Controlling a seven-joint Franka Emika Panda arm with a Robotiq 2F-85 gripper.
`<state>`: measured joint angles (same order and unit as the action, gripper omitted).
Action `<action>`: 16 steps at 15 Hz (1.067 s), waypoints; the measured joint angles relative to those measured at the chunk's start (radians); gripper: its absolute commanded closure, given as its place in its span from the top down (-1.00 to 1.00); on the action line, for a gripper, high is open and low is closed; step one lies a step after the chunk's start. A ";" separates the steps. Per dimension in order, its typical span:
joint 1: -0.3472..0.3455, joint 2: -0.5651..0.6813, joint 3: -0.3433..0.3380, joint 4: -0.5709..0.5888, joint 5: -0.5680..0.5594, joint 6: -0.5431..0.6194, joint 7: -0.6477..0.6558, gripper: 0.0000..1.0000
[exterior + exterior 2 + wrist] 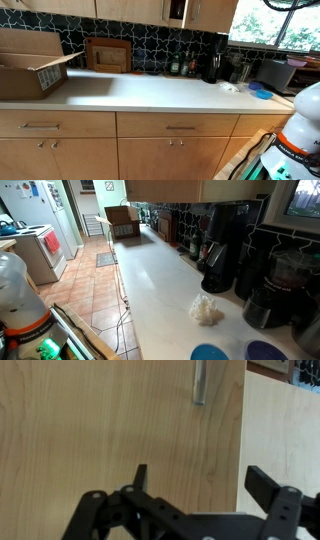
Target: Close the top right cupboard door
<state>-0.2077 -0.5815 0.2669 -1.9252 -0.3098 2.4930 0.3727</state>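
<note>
Found black two-fingered claw (200, 488) released and empty, close before tan wooden front (90, 420) with metal bar handle (198, 382); plain light tan wooden top right cupboard door (212, 12) high at far right above white counter (150, 92), seemingly ajar.

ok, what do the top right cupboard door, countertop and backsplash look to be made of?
Top right cupboard door: light tan wood or veneer with a matte, flat face; the grain is light and wavy.
Countertop: smooth white with a soft sheen. Laminate or solid surface, can't tell which.
Backsplash: dark glossy tiles with pale patterned joints, likely ceramic.
</note>
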 measured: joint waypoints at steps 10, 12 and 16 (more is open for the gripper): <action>-0.115 0.096 0.057 -0.019 -0.132 0.249 0.072 1.00; -0.175 0.114 0.100 -0.009 -0.189 0.275 0.133 1.00; -0.333 0.139 0.224 0.033 -0.314 0.285 0.303 1.00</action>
<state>-0.5403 -0.4424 0.4912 -1.8919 -0.6242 2.7776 0.6761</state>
